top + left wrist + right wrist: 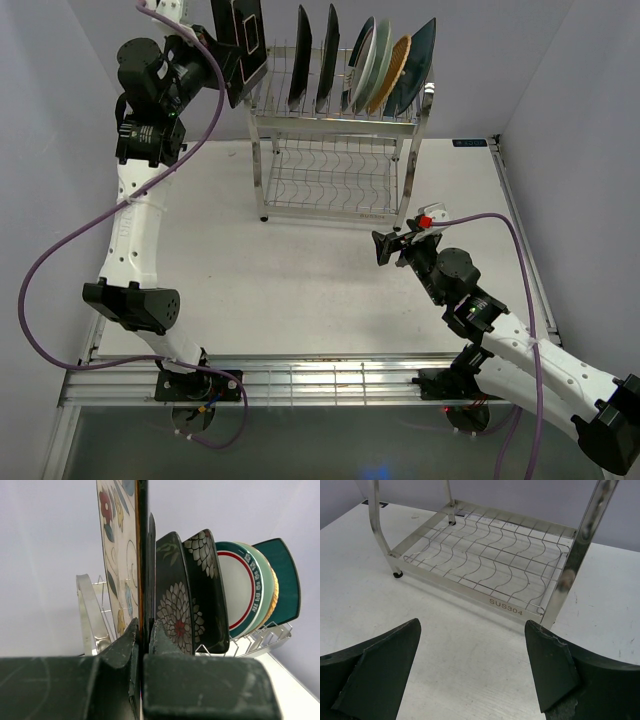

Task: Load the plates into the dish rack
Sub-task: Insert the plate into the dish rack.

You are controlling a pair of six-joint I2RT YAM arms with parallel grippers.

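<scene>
Left side: your left end effector (141, 647) is clamped together on the near side edge of the cream floral plate (117, 545). The plate stands upright on edge. From the top view, this end effector (232, 62) is raised high, with the plate (243, 32) just beyond it at the left end of the dish rack (258, 170). You cannot tell whether the plate is touching the upper shelf wires.

To the right of your left end effector, on the upper shelf, the other plates stand on edge in a row:
- dark floral plates (172, 595), nearest to the held plate
- white plate with a striped rim (237, 592)
- pale green plate (380, 62), tucked close behind it
- woven orange plate (398, 75), only its edge showing
- teal plate (281, 580), farthest away at the right end

A steel post of the rack (90, 610) shows just left of the held plate.

Right side: your right end effector (472, 645) is low over the bench (370, 580), with its fingers (380, 660) spread wide apart and nothing between them. Ahead of it lies the lower shelf of the rack (490, 560), bare wavy wire. The near right post stands just ahead and to the right. In the top view this end effector (385, 245) sits near the rack's front right corner, not touching it.
</scene>
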